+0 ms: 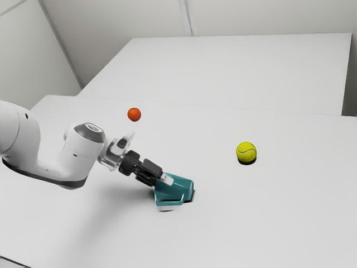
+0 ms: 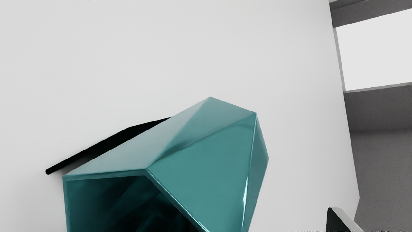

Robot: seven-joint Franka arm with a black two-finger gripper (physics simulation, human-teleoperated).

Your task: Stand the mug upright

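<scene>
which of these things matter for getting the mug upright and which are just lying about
Part of the job:
- teal mug, lying on its side
- hand, at the mug, fingers apart
- white table, which the mug lies on

Just lying about:
- yellow-green tennis ball
- small round orange thing

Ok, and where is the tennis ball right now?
The tennis ball sits on the table, on the exterior view's right, higher in that view than the teal mug, its nearest neighbour.
</scene>
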